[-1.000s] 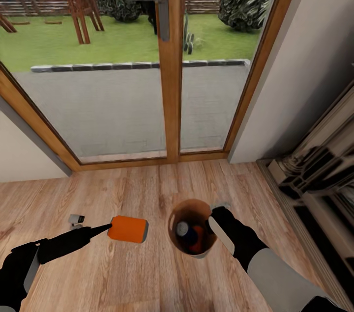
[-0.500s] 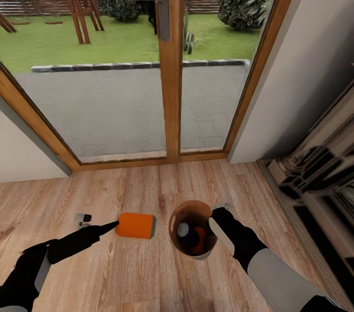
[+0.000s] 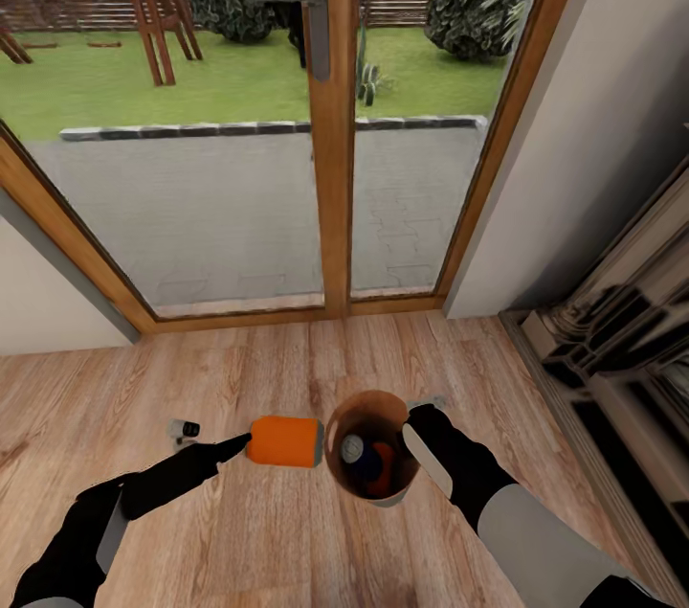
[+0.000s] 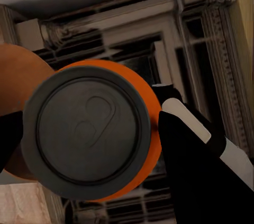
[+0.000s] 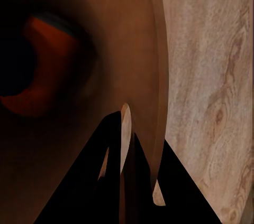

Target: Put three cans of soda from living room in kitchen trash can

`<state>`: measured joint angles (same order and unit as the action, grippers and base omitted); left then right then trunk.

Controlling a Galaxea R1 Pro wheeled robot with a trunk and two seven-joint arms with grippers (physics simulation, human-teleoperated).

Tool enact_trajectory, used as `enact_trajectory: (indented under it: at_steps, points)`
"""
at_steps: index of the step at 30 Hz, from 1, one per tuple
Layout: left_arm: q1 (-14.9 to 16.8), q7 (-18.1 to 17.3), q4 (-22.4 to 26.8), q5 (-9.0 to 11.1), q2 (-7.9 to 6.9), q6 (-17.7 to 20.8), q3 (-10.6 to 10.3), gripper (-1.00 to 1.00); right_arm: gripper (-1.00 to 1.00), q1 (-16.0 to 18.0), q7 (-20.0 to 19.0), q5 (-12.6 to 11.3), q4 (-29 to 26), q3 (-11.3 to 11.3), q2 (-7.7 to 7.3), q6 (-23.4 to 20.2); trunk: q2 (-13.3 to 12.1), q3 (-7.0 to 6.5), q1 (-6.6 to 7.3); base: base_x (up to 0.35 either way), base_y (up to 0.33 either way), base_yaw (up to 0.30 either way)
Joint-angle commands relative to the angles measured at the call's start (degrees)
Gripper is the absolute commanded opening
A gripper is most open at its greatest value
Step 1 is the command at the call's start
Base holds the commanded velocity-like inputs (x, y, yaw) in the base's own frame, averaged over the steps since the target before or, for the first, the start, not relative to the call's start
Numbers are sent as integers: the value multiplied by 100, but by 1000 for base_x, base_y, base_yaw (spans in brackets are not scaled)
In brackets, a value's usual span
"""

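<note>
A: What is seen low in the frame?

B: An orange can (image 3: 283,441) is held on its side by the left gripper (image 3: 239,445), a finger (image 4: 198,150) pressed on each side of it (its dark grey top (image 4: 87,131) is seen close up in the left wrist view). It is kept just left of the bucket (image 3: 413,484).

A: And the bucket?

B: Its rim is pinched by the right gripper (image 3: 418,418), fingers (image 5: 124,145) closed on the wall. A blue can (image 3: 356,451) and another orange can (image 3: 383,476) are seen inside.

A: Farther up?

B: The wood floor (image 3: 287,531), then the glass doors (image 3: 330,120) are seen.
</note>
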<state>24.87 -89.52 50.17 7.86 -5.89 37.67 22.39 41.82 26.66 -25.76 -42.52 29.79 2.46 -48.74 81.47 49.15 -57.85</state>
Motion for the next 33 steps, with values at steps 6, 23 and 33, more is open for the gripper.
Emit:
enact_trajectory:
  at_steps: [6, 23, 33]
  points:
    - [0, 11, -175, -10, 112, -24, -89, -100, -100, 0, -21, -52, -1, 0, 55, 23, 0, -1, 0, 0, 0, 0]
    - [0, 105, -276, -26, 256, -49, -395, -100, -100, -3, -5, -52, -1, 260, 167, 23, 0, -1, 0, 0, 0, 0]
    - [0, 475, -218, -15, 293, -49, -477, -100, -100, -2, -1, -52, -1, 354, 182, 23, 0, -1, 0, 0, 0, 0]
